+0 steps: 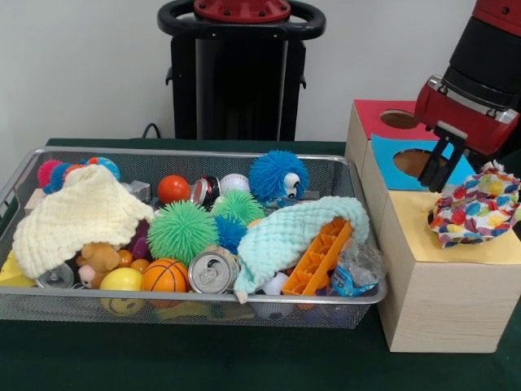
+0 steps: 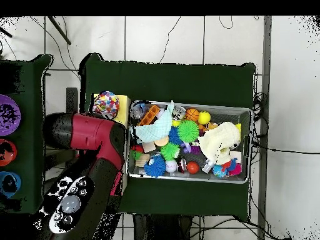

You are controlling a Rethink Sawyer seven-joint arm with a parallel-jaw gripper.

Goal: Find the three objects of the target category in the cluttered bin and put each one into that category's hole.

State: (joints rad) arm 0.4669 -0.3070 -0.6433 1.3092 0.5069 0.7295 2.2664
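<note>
The green-covered surface (image 1: 244,358) is seen before a pale wall, on a tiled floor crossed by cables, and it carries the wire mesh bin (image 1: 32,305) with a wooden box (image 1: 440,301) beside it. The bin is crowded with cloths, spiky balls and cans, while a multicoloured dotted cloth (image 1: 476,208) is lying on the box's yellow panel, right over its hole. The pincer (image 1: 444,163) is held above the blue hole (image 1: 415,161) with its fingers together and nothing gripped; the cloth could be judged left draped outside, or snagged, because soft fabric bunches at a rim.
</note>
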